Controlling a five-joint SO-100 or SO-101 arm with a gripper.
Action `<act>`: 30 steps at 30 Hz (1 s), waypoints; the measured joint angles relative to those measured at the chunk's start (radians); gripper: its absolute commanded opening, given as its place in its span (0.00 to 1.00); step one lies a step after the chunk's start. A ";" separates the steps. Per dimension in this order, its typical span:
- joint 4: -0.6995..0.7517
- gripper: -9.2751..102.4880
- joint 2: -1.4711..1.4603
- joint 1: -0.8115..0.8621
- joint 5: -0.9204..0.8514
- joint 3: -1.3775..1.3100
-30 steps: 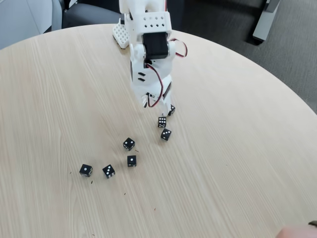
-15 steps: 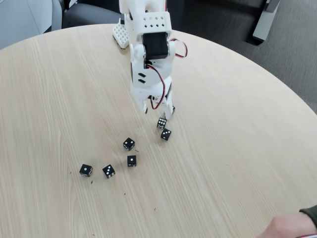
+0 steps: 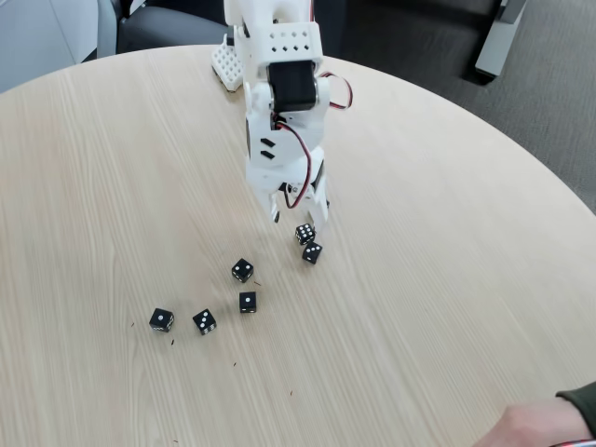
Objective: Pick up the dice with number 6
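Note:
The dice with number 6 (image 3: pixel 304 233) is a small black cube with white pips, lying on the round wooden table (image 3: pixel 447 279) just below the white arm. Its top looks densely dotted. My gripper (image 3: pixel 298 220) hangs over it, open, with one fingertip to the left of the die and the other just to its upper right. The die sits at the mouth of the gap, slightly nearer the camera than the fingertips. Whether a finger touches it cannot be told.
A second black die (image 3: pixel 312 251) lies right in front of the first. More dice sit to the lower left: one (image 3: pixel 242 270), three (image 3: pixel 248 301), two (image 3: pixel 204 321) and one (image 3: pixel 162 319). A person's hand (image 3: pixel 535 426) enters at the bottom right corner.
The gripper has come down and toward the camera, closing in on the six die. It now covers a die that showed behind its right finger. The hand has reached further into view.

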 measured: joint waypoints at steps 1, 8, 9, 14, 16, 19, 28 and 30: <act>-0.006 0.29 0.000 0.000 0.000 0.000; -0.051 0.29 0.000 0.000 0.020 0.000; -0.051 0.29 0.000 0.000 0.021 0.000; -0.051 0.28 -0.037 0.000 0.025 0.000; -0.051 0.28 -0.060 0.000 0.029 0.000; -0.051 0.28 -0.077 0.000 0.031 0.000; -0.051 0.21 -0.083 0.002 0.049 -0.002; -0.052 0.19 -0.083 0.002 0.054 -0.002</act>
